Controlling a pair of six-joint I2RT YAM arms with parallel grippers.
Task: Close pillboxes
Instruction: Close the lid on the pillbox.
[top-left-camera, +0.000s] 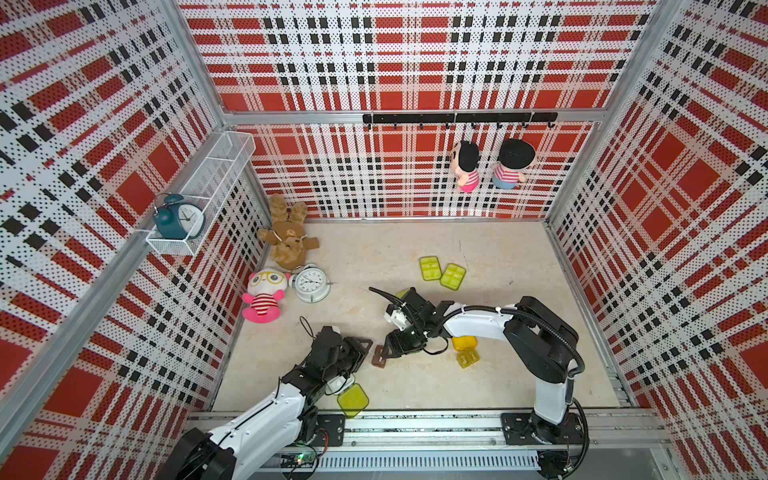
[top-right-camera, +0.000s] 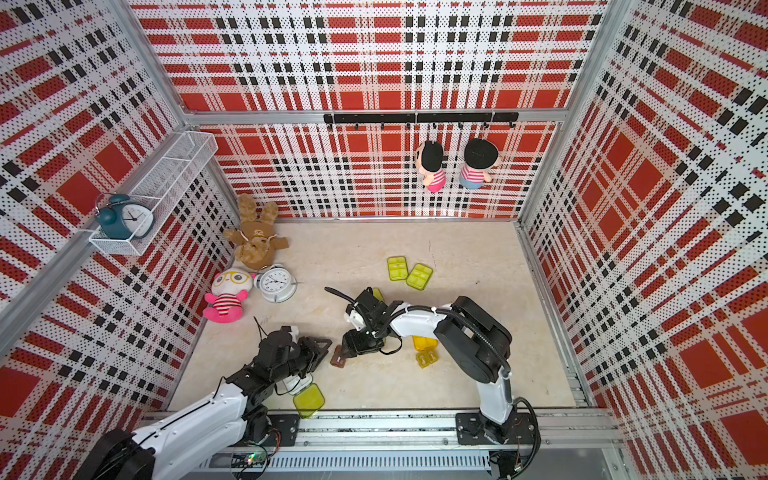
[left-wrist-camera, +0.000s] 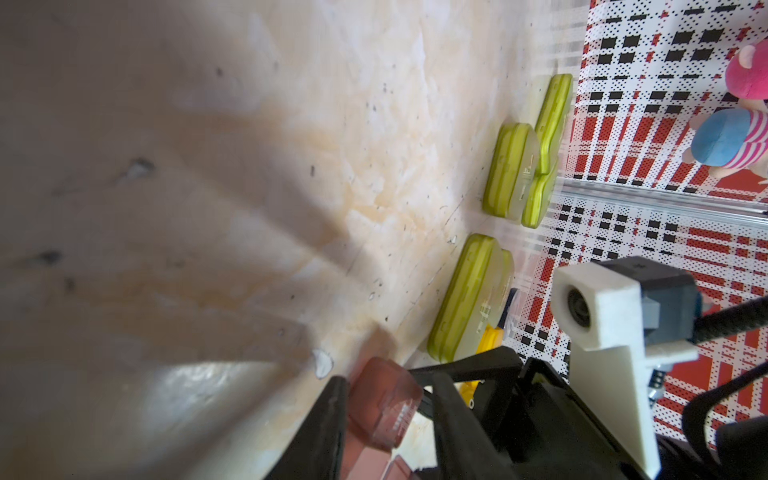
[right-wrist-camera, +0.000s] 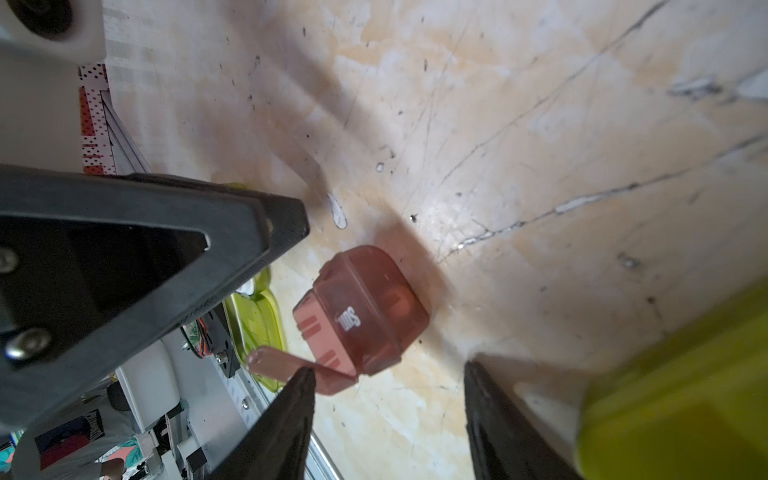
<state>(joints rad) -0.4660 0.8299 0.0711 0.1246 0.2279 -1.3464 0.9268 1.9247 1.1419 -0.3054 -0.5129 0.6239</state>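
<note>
A small brown pillbox (top-left-camera: 378, 358) (right-wrist-camera: 361, 307) lies on the table, its lid flap (right-wrist-camera: 286, 363) hinged open. In the left wrist view the brown pillbox (left-wrist-camera: 382, 411) sits at the tips of my left gripper (left-wrist-camera: 388, 380) (top-left-camera: 368, 344), which stands narrowly open, one finger against the box and a gap at the other. My right gripper (right-wrist-camera: 388, 374) (top-left-camera: 383, 351) is open, and one fingertip (right-wrist-camera: 301, 382) touches the flap. Two lime pillboxes (top-left-camera: 429, 268) (top-left-camera: 453, 276) lie farther back. An orange pillbox (top-left-camera: 464, 343) and an amber one (top-left-camera: 468, 358) sit under the right arm. A lime-lidded pillbox (top-left-camera: 353, 400) lies by the left arm.
Plush toys (top-left-camera: 286, 239) (top-left-camera: 264, 295) and a white alarm clock (top-left-camera: 311, 282) crowd the back left corner. Another lime pillbox (top-left-camera: 401, 294) peeks out beneath the right wrist. The metal rail (top-left-camera: 415, 428) runs along the front edge. Plaid walls close in three sides.
</note>
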